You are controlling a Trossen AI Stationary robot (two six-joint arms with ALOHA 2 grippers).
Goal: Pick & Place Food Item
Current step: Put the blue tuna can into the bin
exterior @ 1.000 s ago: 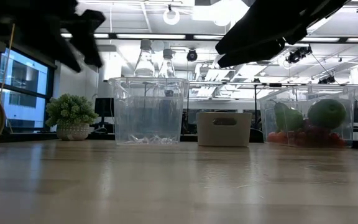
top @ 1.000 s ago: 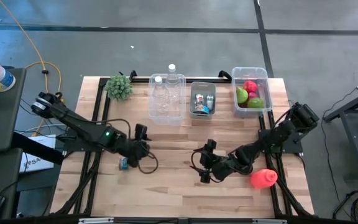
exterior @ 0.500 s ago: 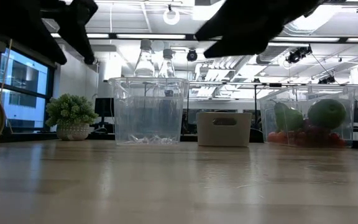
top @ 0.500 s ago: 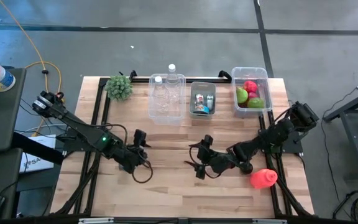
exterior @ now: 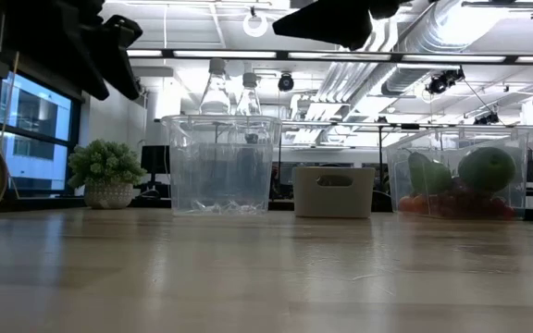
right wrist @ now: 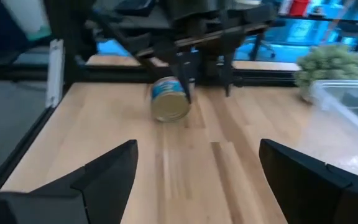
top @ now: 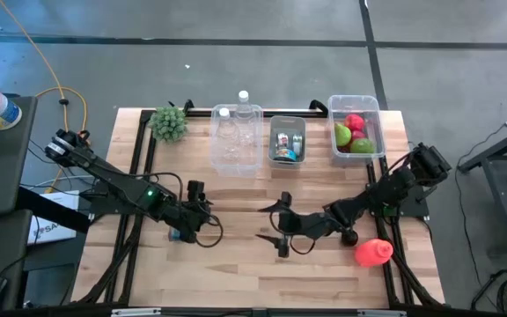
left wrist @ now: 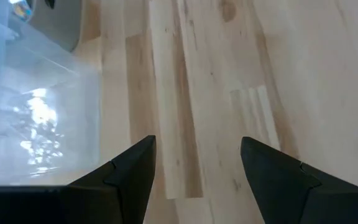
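Observation:
A small tin can (right wrist: 169, 104) with a blue label lies on its side on the wood table, left of centre (top: 176, 234). My left gripper (top: 195, 190) hangs open just above and beside it; in the right wrist view its fingers (right wrist: 186, 78) stand in front of the can, apart from it. Only bare table shows between its fingertips (left wrist: 197, 162). My right gripper (top: 276, 225) is open wide near the table's middle, pointing almost level at the can and the left gripper (right wrist: 197, 168). A red food item (top: 372, 253) lies by the table's right edge.
Along the far edge stand a small plant (top: 169, 123), a clear bin with bottles (top: 236, 136), a grey bin with cans (top: 287, 141) and a clear bin of fruit (top: 356, 128). Bare wood lies between the grippers and toward the near edge.
My right gripper has risen, tipped up toward level and shifted a little toward the table's left. My left gripper has rolled about its own axis, staying near the can. Both stay open, and the can has not moved.

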